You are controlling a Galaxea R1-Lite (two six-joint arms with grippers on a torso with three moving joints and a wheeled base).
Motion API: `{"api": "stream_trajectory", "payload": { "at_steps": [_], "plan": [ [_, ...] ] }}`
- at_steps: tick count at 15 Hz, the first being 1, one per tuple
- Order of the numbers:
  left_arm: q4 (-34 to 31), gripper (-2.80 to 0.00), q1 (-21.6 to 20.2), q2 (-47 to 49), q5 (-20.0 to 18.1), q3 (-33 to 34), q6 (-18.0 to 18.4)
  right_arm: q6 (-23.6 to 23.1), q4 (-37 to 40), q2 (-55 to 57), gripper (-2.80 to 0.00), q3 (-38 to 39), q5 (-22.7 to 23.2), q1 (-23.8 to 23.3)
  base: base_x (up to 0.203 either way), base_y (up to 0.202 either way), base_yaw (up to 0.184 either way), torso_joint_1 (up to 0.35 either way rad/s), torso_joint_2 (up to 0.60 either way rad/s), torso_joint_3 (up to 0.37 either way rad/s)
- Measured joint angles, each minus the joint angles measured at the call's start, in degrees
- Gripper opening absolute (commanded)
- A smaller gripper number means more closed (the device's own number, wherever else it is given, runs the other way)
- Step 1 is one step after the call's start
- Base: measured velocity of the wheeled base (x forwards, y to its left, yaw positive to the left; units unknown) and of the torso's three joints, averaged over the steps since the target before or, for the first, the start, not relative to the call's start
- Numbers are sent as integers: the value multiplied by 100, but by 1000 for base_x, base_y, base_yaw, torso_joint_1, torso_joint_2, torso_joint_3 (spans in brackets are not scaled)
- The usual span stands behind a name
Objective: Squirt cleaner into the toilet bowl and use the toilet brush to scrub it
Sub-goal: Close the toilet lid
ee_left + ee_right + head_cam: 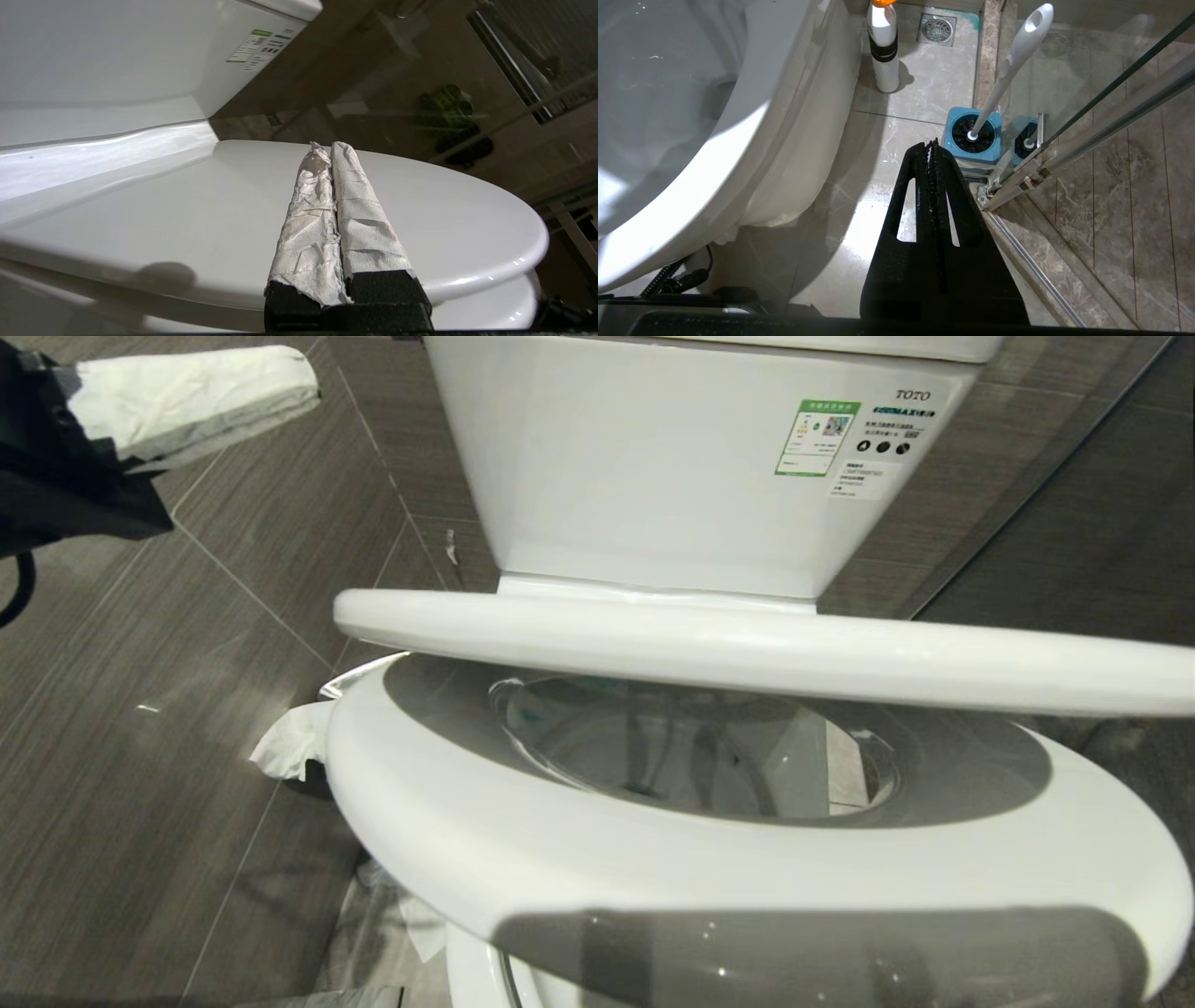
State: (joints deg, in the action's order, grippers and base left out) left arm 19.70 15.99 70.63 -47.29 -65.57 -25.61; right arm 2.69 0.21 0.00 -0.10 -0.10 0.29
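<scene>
Toilet brush (1008, 65) stands (bristles down) in its blue holder (972, 135) — upright.

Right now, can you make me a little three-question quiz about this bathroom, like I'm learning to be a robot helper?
1. True or false: the brush stands in its blue holder on the floor.
2. Where is the left gripper?
A. inside the bowl
B. up in the air left of the tank
C. on the floor
3. Fill in: the lid hangs half-lowered over the ____.

Key:
1. True. Nothing holds the brush.
2. B. Its jaws are wrapped in white paper and shut, holding nothing.
3. Seat. The bowl shows through the seat's opening.
</scene>
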Motion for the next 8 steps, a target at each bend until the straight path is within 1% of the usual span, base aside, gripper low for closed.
{"api": "stream_trajectory", "payload": {
  "at_steps": [2,3,5,7,8],
  "plan": [
    [17,-280,-1,-269,-386,229,7,2,1,0,-280,0,2,-5,0,0,0,0,0,0],
    [59,-280,-25,-412,-473,346,-3,0,1,0,-280,0,-1,-2,0,0,0,0,0,0],
    [147,-280,-49,-615,-516,458,-104,1,0,0,-280,0,1,-2,0,0,0,0,0,0],
    [126,-280,-56,-741,-521,480,-173,0,0,0,-280,0,-4,-2,0,0,0,0,0,0],
    [102,-280,-60,-797,-502,485,-262,0,1,0,-280,0,-4,-2,0,0,0,0,0,0]
  ]
}}
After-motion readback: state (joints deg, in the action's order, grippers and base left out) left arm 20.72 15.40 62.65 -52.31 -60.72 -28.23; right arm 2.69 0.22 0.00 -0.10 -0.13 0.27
